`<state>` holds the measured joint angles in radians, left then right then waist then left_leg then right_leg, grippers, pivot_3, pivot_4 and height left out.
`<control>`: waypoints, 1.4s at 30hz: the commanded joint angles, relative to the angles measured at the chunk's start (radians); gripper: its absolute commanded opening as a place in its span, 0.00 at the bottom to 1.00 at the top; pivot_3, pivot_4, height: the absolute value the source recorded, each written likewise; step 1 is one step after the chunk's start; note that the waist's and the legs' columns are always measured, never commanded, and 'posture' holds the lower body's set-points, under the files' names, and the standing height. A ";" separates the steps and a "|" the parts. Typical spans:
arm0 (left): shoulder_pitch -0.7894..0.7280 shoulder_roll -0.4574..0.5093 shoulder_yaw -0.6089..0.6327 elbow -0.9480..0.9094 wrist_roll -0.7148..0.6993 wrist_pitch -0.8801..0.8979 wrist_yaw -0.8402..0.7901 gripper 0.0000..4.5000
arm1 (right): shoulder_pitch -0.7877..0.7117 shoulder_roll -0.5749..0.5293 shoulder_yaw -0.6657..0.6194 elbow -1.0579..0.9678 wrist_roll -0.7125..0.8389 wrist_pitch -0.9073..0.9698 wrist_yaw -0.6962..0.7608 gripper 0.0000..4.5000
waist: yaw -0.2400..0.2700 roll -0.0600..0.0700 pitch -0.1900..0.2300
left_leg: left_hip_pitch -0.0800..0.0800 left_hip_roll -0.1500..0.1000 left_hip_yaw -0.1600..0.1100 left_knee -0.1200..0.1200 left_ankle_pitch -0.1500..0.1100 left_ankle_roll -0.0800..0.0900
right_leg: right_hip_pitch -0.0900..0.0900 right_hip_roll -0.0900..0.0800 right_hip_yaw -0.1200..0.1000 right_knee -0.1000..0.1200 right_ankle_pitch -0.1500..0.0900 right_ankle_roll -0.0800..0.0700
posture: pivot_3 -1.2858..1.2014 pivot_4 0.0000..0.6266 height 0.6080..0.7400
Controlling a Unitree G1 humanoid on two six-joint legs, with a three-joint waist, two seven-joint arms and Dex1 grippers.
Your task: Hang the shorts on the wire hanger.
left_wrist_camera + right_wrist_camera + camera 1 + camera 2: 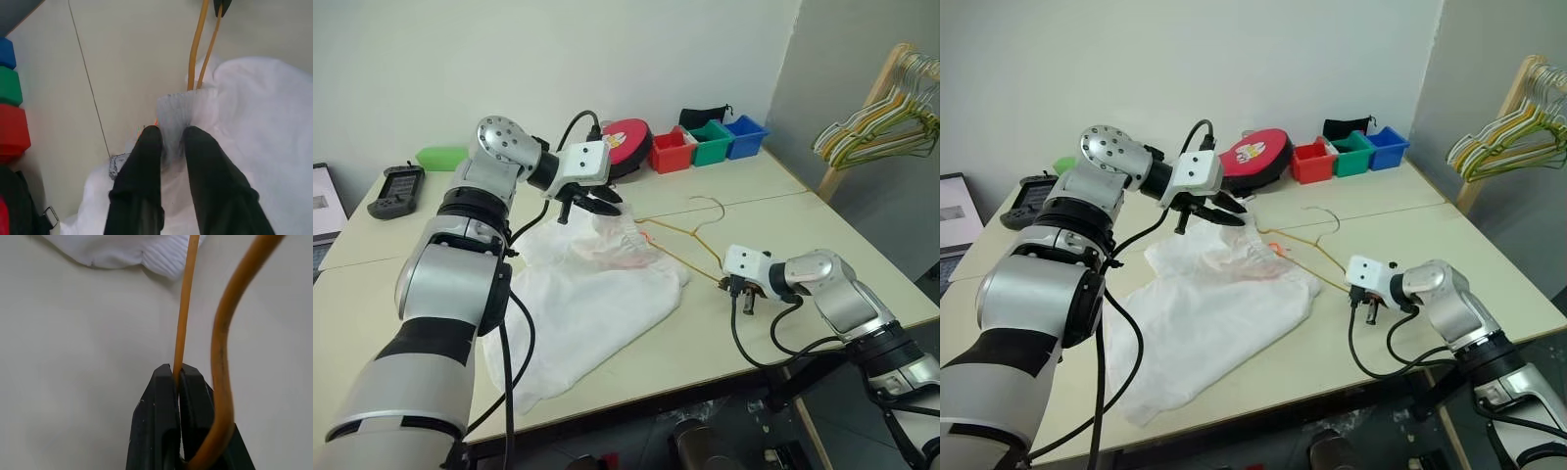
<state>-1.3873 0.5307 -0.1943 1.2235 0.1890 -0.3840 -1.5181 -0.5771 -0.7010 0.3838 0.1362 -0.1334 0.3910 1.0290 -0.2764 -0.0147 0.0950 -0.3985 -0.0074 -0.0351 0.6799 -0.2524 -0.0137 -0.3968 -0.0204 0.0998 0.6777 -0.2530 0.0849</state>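
Right gripper (177, 374) clamped on hanger (690, 235) wire at table (773, 211) edge. Left gripper (168, 137) opening at waistband of shorts (582, 299), spread on table, hanger tucked under waistband.

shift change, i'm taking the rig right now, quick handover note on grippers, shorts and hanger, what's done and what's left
Right gripper: shut on the wire hanger, pinning one corner at the table.
Left gripper: fingers opening at the waistband of the shorts, lifted slightly; no firm grip.
Hanger lies flat; its far end reaches under the raised waistband.
Shorts otherwise spread on the table, one edge just short of the near side.
Done: hanger gripped and started into the waistband.
Left: work the shorts fully onto the hanger.
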 commanded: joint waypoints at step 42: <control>0.085 0.055 -0.168 -0.122 -0.142 -0.004 -0.096 0.03 | -0.051 0.024 -0.019 0.015 -0.015 0.005 0.012 0.00 | -0.002 0.000 0.000 | 0.000 0.000 -0.001 0.000 0.000 0.000 | 0.000 0.000 0.000 0.001 0.000 0.000 | 0.43 0.00 1.00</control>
<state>-1.2816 0.5739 -0.3596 1.1286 0.0776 -0.3929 -1.6082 -0.5916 -0.6807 0.3887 0.1651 -0.1473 0.3949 1.0419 -0.2787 -0.0146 0.0946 -0.3985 -0.0070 -0.0359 0.6799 -0.2524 -0.0137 -0.3968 -0.0209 0.0996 0.6784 -0.2531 0.0851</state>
